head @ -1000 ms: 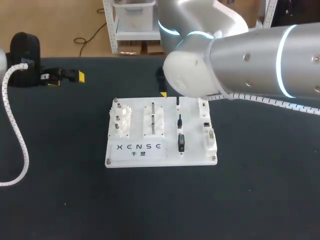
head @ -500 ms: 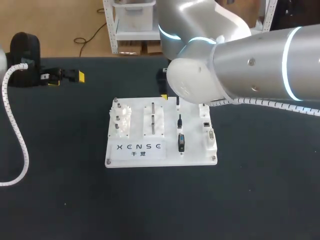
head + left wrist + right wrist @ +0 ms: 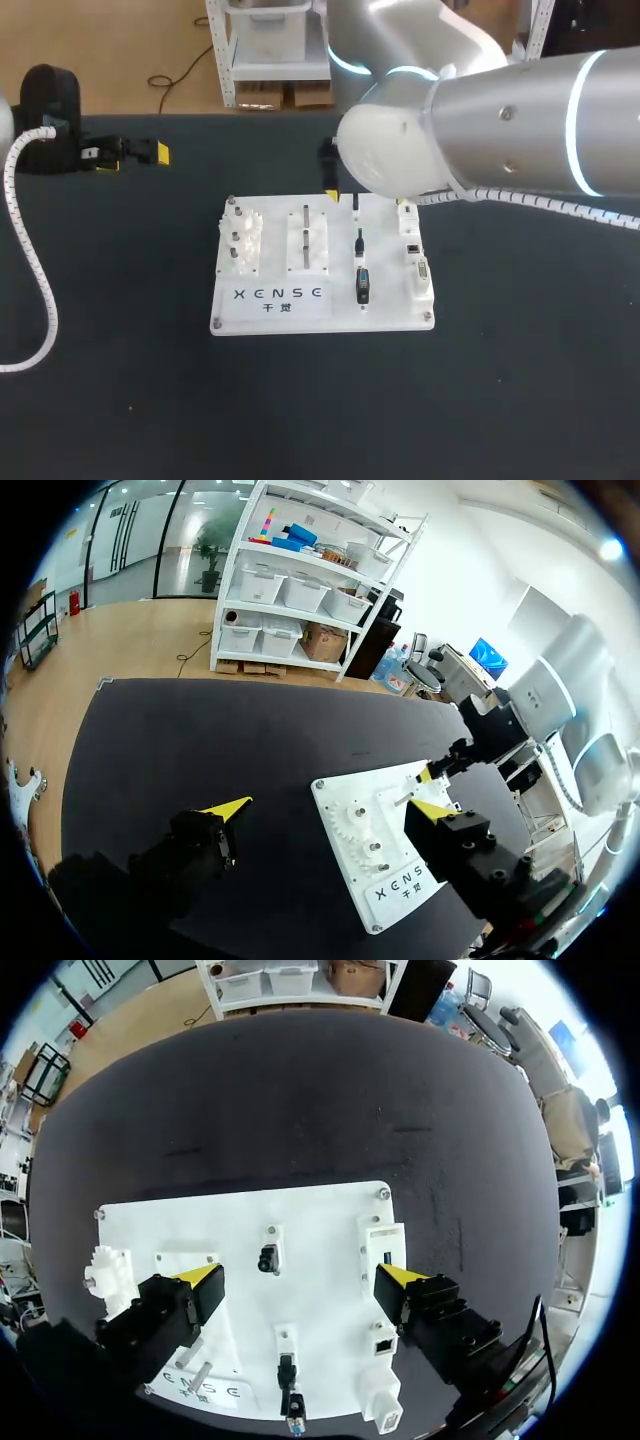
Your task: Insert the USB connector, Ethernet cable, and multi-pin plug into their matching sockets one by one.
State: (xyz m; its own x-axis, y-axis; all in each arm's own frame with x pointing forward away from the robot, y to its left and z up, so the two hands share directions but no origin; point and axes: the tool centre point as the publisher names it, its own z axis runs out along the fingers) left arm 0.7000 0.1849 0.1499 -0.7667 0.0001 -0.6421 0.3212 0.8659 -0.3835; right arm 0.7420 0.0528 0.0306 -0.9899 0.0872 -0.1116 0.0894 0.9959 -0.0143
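Hovering right end effector (image 3: 300, 1280), fingers spread | plugs (image 3: 268, 1257) sitting in board (image 3: 230, 1225) holders

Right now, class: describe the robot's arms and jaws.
The right arm is silver with rounded joints, glowing pale-blue rings and a white spiral-wrapped cable. The left arm ends in black, trailing a similar cable. Both jaws are black, yellow-tipped.

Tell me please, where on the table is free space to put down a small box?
Bare mat lies wide in front of the white board, also between the board and the left arm's cable, and to the board's right. Crowded: the board's far edge, where the right arm hangs over it.
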